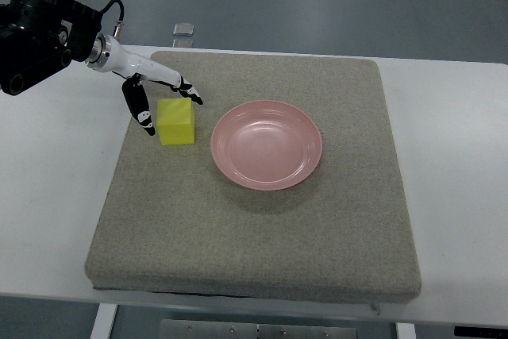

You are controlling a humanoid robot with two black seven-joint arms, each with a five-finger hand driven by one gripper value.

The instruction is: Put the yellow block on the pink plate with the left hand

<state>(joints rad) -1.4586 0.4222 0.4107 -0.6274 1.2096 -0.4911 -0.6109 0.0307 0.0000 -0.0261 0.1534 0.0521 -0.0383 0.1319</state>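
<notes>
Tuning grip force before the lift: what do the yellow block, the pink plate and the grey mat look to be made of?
Yellow block: matte, no glare, probably foam or painted wood; cannot tell which.
Pink plate: smooth with soft highlights on the rim, likely plastic or glazed ceramic.
Mat: coarse woven-looking fabric over a thick pad, rounded edges.

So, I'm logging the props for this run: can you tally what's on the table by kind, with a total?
Yellow block: 1
Pink plate: 1
Grey mat: 1
Small grey object beyond the mat, at the table's far edge, too small to identify: 1
Total: 4
The left hand is at the block and is not counted.
</notes>
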